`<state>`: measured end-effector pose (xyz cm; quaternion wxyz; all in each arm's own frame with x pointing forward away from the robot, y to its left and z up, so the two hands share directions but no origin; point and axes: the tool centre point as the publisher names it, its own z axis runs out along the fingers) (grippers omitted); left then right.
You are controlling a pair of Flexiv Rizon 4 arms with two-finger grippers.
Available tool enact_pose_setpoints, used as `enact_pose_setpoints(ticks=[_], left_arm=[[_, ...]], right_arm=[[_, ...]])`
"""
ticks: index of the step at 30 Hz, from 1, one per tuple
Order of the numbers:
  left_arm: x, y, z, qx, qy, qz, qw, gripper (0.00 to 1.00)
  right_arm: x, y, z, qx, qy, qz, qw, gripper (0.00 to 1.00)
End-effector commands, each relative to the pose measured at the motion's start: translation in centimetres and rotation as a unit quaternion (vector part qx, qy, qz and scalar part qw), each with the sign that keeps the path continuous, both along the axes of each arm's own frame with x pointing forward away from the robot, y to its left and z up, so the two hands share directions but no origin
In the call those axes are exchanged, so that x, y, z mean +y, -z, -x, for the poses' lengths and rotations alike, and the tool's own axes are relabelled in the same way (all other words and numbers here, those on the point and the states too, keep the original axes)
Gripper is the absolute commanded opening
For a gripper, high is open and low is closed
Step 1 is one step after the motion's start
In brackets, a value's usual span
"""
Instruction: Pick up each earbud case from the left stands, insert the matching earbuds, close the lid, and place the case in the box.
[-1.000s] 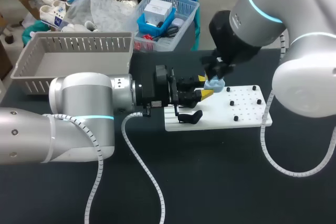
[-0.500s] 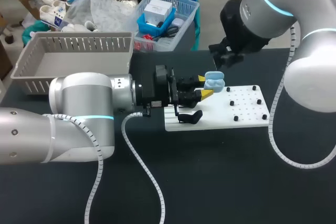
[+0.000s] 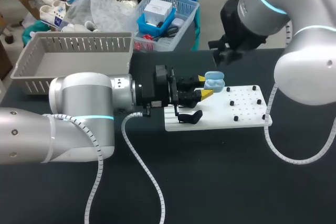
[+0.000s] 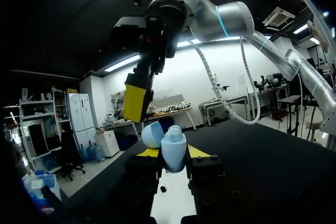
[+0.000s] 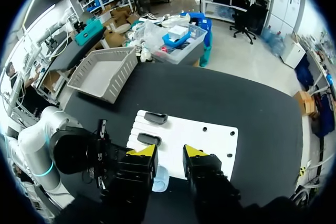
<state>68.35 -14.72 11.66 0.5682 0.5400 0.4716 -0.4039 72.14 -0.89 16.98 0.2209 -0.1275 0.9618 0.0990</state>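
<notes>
Two dark stands [image 5: 156, 118], left tool [image 3: 205, 86] gripping blue case [image 4: 173, 148], grey basket [image 3: 79, 36] behind.

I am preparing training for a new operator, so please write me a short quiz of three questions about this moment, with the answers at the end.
1. True or false: the right gripper is holding the light blue earbud case.
2. The case's lid is: A) shut, B) open, C) removed.
3. How many black oblong pieces lie on the white board, as the right wrist view shows it?
Key: 1 false: the left gripper is shut on it, and the right one is open and empty. 2 B. 3 two.
</notes>
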Motion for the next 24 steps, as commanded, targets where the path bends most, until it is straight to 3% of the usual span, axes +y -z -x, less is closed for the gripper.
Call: enact_pose_setpoints(ticks=[1,24], left_arm=[[0.0,0.0,0.1,-0.001,-0.002,0.001,1.0,0.0],[0.0,0.0,0.1,-0.001,-0.002,0.001,1.0,0.0]], right_arm=[[0.2,0.6,-0.6,0.006,-0.003,-0.005,1.0,0.28],[0.9,0.3,2.1,0.004,-0.009,-0.011,1.0,0.27]])
